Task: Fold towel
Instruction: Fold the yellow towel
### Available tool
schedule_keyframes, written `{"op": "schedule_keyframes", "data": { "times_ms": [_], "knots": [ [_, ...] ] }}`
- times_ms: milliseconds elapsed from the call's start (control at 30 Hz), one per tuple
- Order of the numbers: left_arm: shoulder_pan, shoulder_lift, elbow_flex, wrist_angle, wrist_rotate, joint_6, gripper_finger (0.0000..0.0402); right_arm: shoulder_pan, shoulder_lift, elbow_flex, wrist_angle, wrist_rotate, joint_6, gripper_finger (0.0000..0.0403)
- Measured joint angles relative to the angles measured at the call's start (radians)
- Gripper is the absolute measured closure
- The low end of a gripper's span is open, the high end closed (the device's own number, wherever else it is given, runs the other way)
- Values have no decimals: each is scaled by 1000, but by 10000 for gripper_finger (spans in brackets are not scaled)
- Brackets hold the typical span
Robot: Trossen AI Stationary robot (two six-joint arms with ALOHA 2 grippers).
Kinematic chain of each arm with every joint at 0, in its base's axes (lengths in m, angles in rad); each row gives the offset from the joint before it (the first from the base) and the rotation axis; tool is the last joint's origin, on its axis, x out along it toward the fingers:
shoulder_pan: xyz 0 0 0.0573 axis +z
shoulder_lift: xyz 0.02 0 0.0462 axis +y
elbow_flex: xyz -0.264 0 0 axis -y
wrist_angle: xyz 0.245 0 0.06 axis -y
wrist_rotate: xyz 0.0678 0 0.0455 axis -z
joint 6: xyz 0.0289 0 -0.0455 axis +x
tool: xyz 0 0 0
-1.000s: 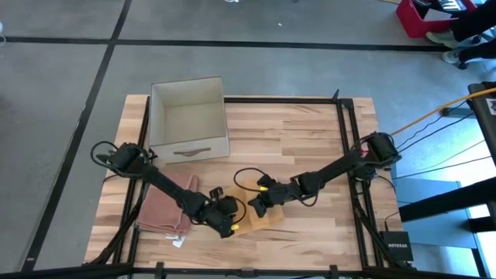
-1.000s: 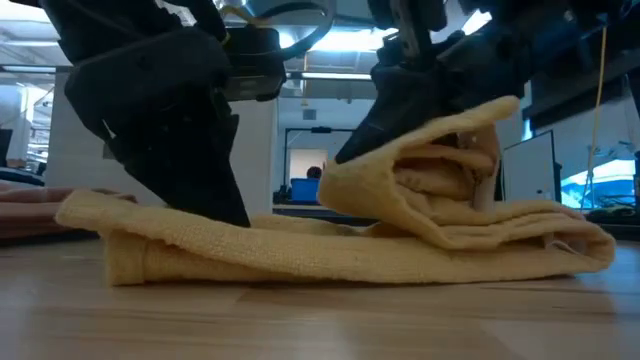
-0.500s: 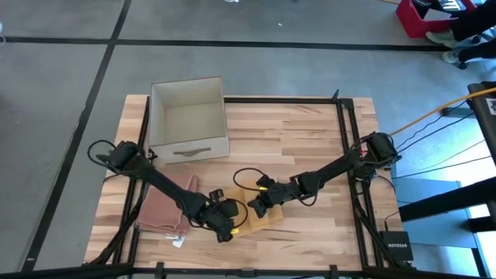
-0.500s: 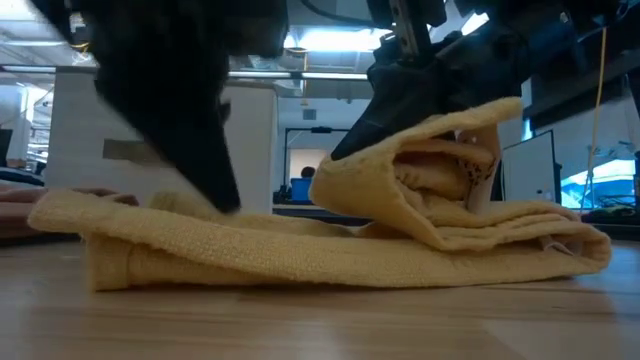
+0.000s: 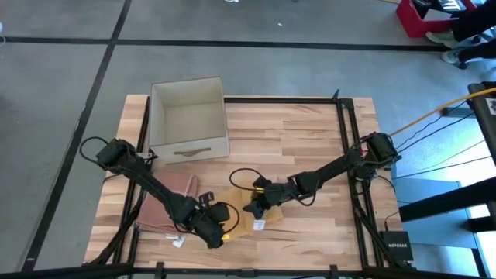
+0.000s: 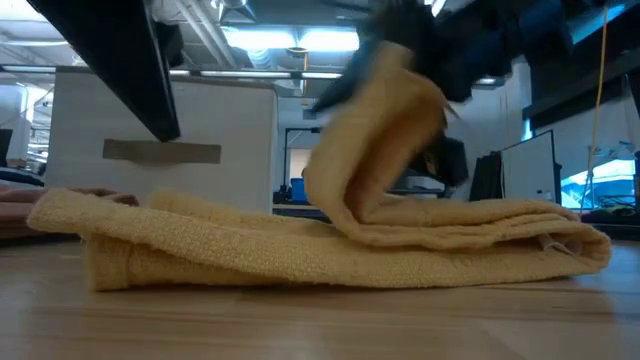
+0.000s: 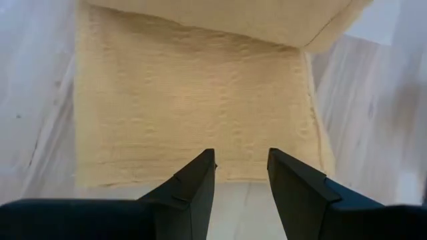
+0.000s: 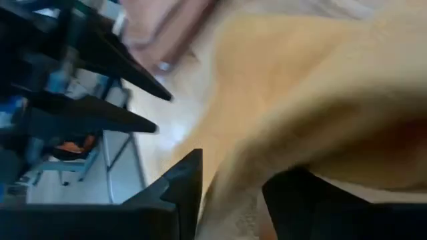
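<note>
Item: yellow towel (image 5: 252, 218), lying near the front edge of the desk (image 5: 294, 139), about midway along it; partly folded, one end turned up and over in a loose hump, the rest flat in stacked layers. Right pincer (image 5: 254, 209): over the raised fold, fingers parted with cloth bunched between and against them; whether it grips or has let go cannot be told. Left pincer (image 7: 240, 175): clear of the towel's near edge, fingers (image 7: 193, 183) apart with a gap between, holding nothing. Step in hand, judged: laying the lifted end down over the flat part. To do it well: carry the fold fully across so its edge meets the far edge squarely, lower before releasing so the flap does not spring back, and have the left pincer press or pin the lower layer so it does not drag; watch for the hump staying puffed instead of flat. Also on the desk: pink cloth (image 5: 167, 208) near the front left corner, just beside the left arm; open white box (image 5: 188, 120) toward the back left. Surface: pale wood planks, black frame rail around the edges. Room: grey concrete floor with dark lines, yellow cable (image 5: 434, 112) to the right, red bin (image 5: 422, 17) at the far right corner; level view shows ceiling lights and office partitions behind
</note>
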Motion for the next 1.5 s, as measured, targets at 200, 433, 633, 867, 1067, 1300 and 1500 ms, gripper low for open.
{"op": "schedule_keyframes", "data": {
  "times_ms": [200, 433, 633, 867, 1067, 1300, 1500],
  "knots": [
    [-6, -7, 0, 3, -8, 0, 270, 0, 12, 64, -13, 0, -38, 254],
    [-8, -31, 0, -24, -7, -17, 270, 0, 62, 114, -16, -45, -93, 254],
    [-34, -98, 0, -50, -56, -59, 270, 1, 104, 155, -9, -52, -108, 254],
    [-81, -123, 0, -69, -259, -64, 270, 0, 87, 181, -19, -96, -228, 254],
    [-79, -101, -55, 20, -350, -68, 270, 35, -15, 181, -217, -75, -391, 254],
    [-4, -83, -98, 40, -326, -42, 270, 195, -37, 177, -410, 165, -592, 254],
    [96, -73, -106, 123, -259, 21, 270, 310, -24, 177, -447, 297, -703, 254]
  ]
}}
